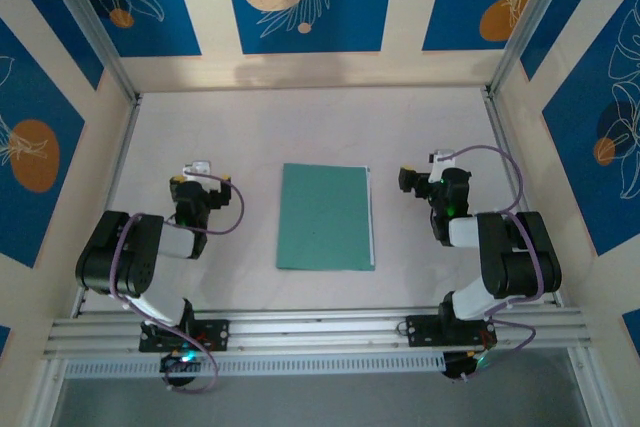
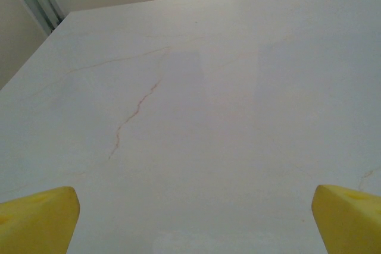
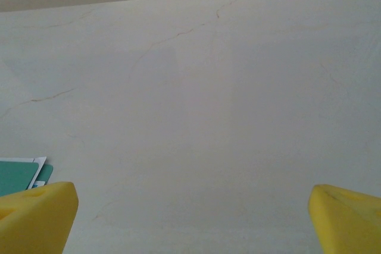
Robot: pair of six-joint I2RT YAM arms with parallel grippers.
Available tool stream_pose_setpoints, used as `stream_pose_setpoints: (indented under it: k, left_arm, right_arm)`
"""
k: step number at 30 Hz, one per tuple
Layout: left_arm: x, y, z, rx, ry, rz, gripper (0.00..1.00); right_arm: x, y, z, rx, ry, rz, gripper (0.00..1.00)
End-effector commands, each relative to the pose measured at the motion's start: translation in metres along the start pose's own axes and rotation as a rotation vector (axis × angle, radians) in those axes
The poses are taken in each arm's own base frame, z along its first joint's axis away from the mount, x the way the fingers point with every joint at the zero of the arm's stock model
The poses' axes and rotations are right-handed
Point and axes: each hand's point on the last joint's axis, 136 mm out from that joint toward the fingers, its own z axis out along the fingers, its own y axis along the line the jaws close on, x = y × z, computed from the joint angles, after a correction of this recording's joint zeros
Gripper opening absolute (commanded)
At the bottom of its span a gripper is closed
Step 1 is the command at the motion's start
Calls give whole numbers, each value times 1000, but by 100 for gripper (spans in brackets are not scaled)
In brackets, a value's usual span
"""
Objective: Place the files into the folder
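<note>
We're holding our left arm folded low, its elbow tucked back near the base, and the left gripper is pointing away from us with its yellow fingers spread wide. Our right arm is mirroring that pose, and the right gripper is hovering the same way, yellow fingers standing far apart. Both wrists are angling downward and forward.

Teal folder flat on table
</note>
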Motion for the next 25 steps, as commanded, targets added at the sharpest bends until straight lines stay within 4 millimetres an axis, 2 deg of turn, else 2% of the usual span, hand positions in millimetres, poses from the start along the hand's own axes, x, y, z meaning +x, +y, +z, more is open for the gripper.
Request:
stream_pose_setpoints:
  k: [1,25]
  left_arm:
    - [-13,4,1,-1,-31,-24,100]
    - [-13,4,1,-1,-34,-23,100]
  right_arm:
    - [-6,3,1,-12,-15,1,99]
    - [-5,3,1,-29,-10,11,99]
